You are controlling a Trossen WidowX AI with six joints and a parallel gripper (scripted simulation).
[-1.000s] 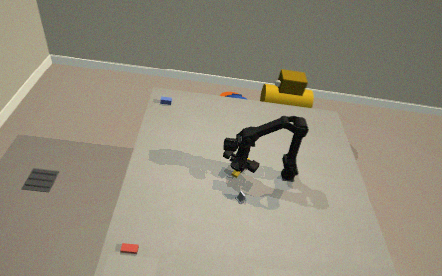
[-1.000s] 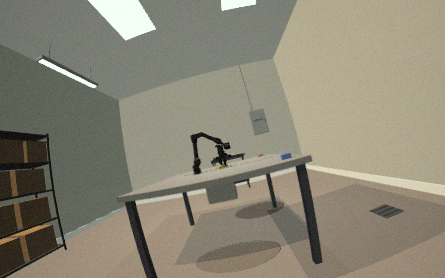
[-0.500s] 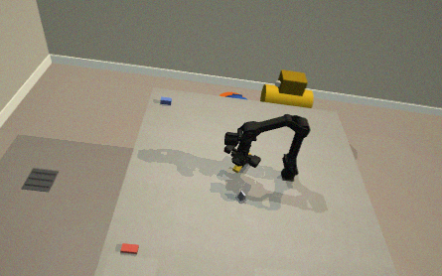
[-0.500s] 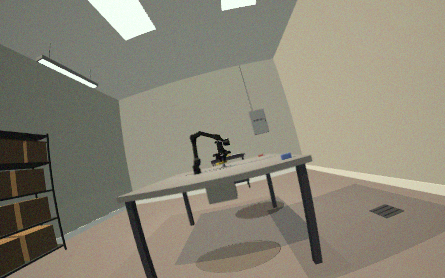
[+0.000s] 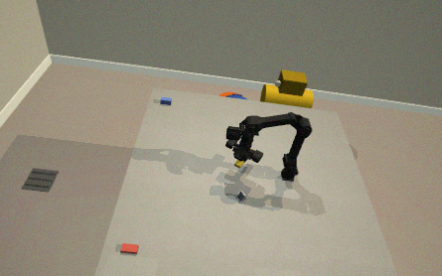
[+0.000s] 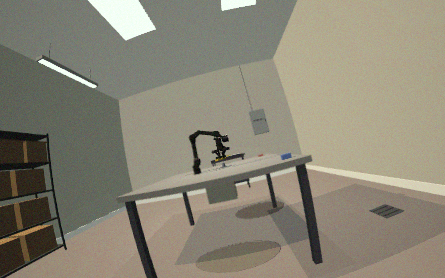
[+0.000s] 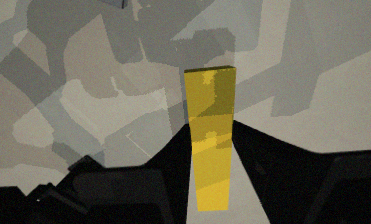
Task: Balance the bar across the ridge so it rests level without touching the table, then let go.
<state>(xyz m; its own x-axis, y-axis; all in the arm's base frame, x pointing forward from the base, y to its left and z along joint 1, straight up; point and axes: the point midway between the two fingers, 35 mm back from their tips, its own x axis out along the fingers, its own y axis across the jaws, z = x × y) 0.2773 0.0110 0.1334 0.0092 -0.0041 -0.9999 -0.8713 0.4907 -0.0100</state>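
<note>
The yellow bar [image 5: 238, 163] [image 7: 211, 165] is between the fingers of my gripper [image 5: 243, 159] [image 7: 209, 126], which is shut on it. In the wrist view the bar runs lengthwise between the fingertips, its far end beyond them. It is held above the table; in the exterior view only a thin yellow strip of it shows under the gripper. The ridge [image 5: 241, 196] is a small dark grey piece standing on the table, apart from the bar and nearer the front of the top view. An edge of the ridge [image 7: 117, 2] shows at the top left of the wrist view.
A blue block [image 5: 166, 101] [image 6: 286, 156] lies at the table's far left corner in the top view. A red block [image 5: 129, 248] lies at the near left. The arm's base stands right of the ridge. A yellow cylinder [image 5: 285, 97] and box are beyond the table's far edge.
</note>
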